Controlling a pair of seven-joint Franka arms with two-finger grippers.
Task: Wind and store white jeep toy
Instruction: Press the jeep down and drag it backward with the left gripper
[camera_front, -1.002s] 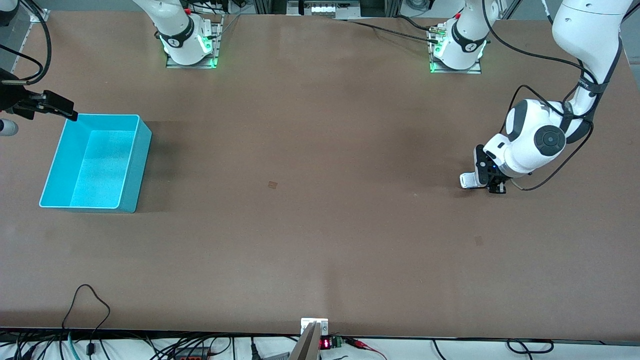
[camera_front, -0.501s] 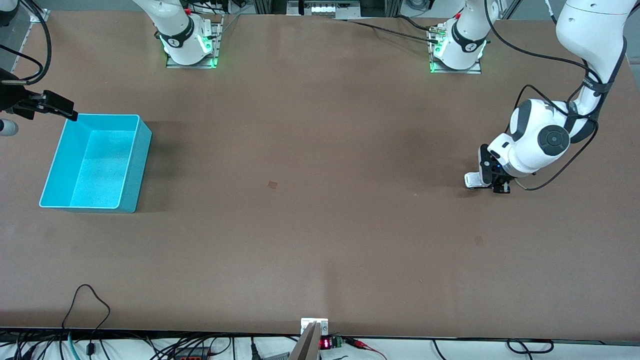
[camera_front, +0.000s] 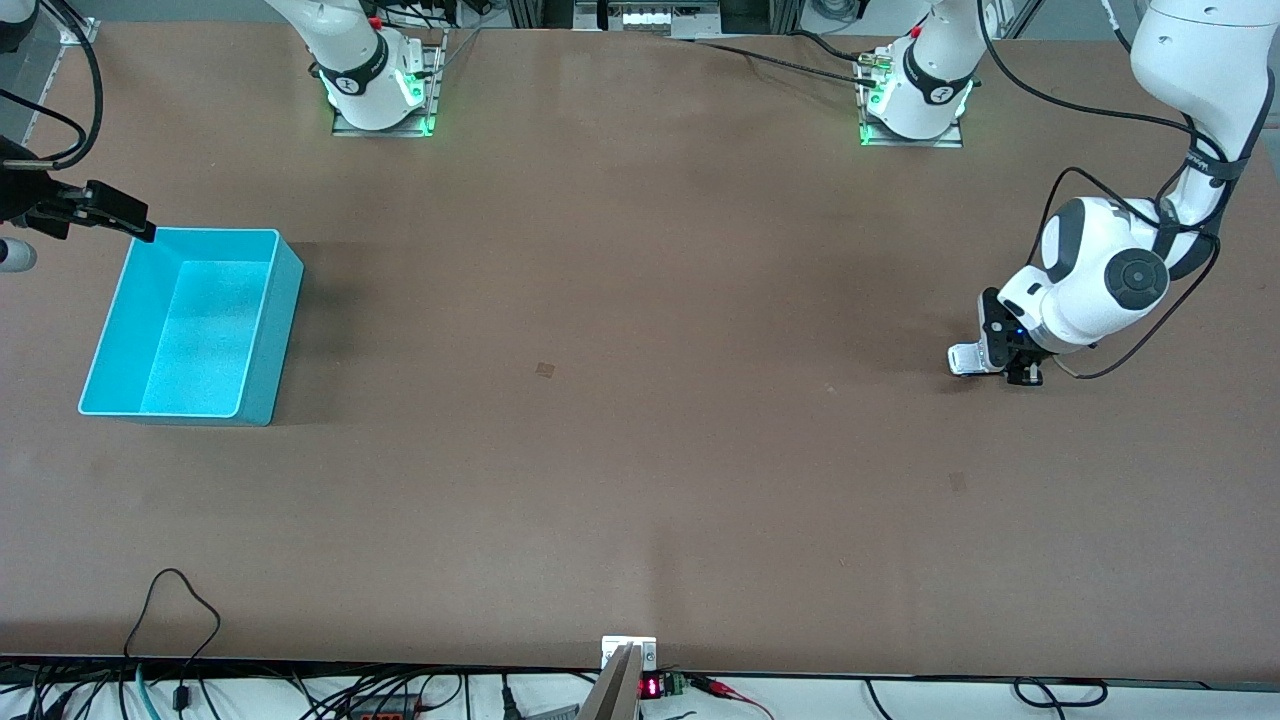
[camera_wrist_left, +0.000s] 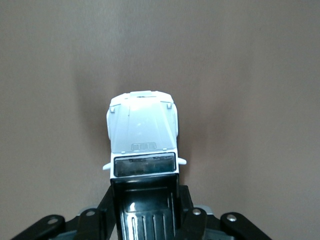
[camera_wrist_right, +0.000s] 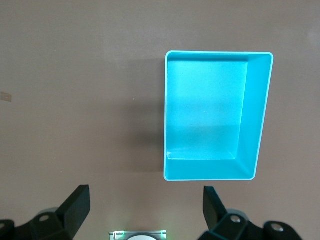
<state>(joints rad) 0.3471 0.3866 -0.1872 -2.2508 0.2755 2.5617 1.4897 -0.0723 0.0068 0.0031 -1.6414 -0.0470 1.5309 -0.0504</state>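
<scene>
The white jeep toy (camera_front: 964, 359) is down at the brown table top near the left arm's end, its white hood poking out from the hand. My left gripper (camera_front: 1003, 356) is shut on its black-roofed rear. In the left wrist view the jeep (camera_wrist_left: 142, 131) points away from the camera, and the left gripper (camera_wrist_left: 146, 216) clamps both sides of the roof. The right gripper (camera_front: 118, 212) hangs open and waits over the table beside a corner of the turquoise bin (camera_front: 276, 335). The right wrist view has the right gripper (camera_wrist_right: 145, 194) holding nothing, and the bin (camera_wrist_right: 256, 112) shows nothing inside.
The two arm bases (camera_front: 380, 95) (camera_front: 915, 100) stand along the table edge farthest from the front camera. Cables (camera_front: 180, 600) and a small display (camera_front: 650, 686) lie at the nearest edge. A small dark mark (camera_front: 545, 369) sits mid-table.
The left gripper has slid along the table toward the right side of the front view, taking the jeep with it. The right arm and the bin have not moved.
</scene>
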